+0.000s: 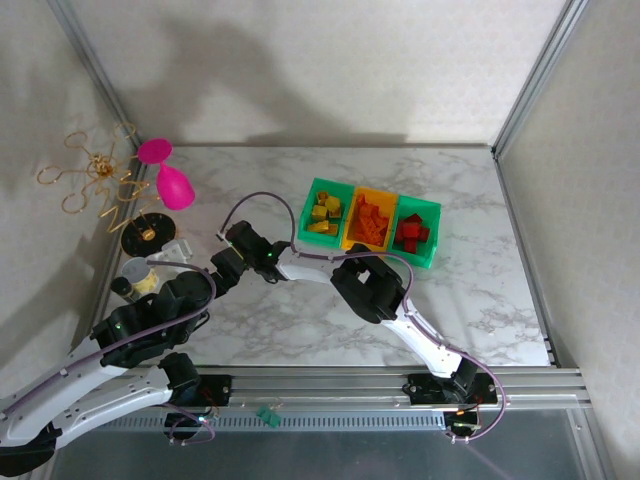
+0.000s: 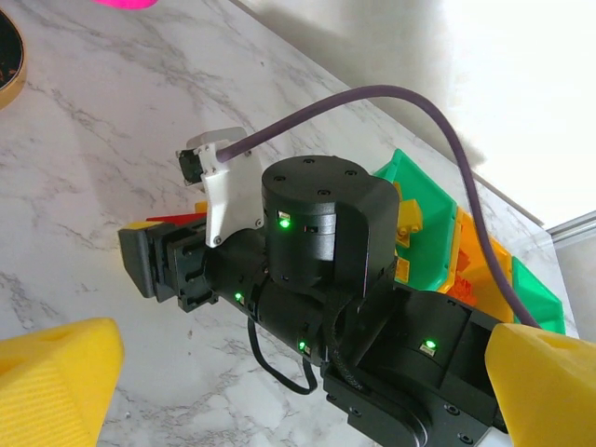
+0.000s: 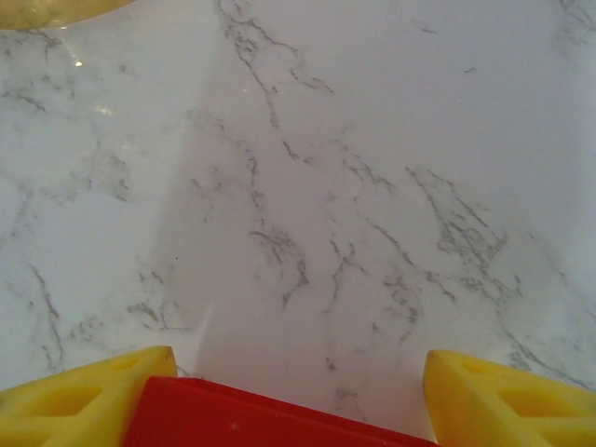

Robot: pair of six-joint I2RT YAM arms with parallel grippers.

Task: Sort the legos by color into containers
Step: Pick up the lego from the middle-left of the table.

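The right pincer [image 3: 298, 358] has closed onto a red lego [image 3: 270, 419]. In the right wrist view the brick fills the gap between the two yellow pads [image 3: 84, 400], touching the left one along its side and reaching the other below its tip, at the picture's bottom edge. Pale marble worktop [image 3: 307, 186] lies beyond the brick. Whether the brick rests on the worktop or is off it, I cannot tell.

From above, the right arm reaches across from its base at the near right, and its pincer [image 1: 233, 237] sits left of the row of containers, near the left green bin [image 1: 308, 212] but not touching it. That bin holds yellow legos [image 1: 325, 212]. The orange bin [image 1: 378, 190] in the middle holds orange legos [image 1: 367, 222], and the right green bin [image 1: 437, 235] holds red legos [image 1: 411, 235]. The held brick is therefore two bins away from its matching colour, on the left side of the row.

The left pincer [image 2: 298, 372] is spread wide with nothing between its yellow pads [image 2: 56, 372]. It points at the black wrist of the right arm [image 2: 317, 233], where a sliver of red shows at the far tips.

A pink goblet [image 1: 170, 182] and a black-and-gold disc [image 1: 146, 236] lie at the far left of the worktop.
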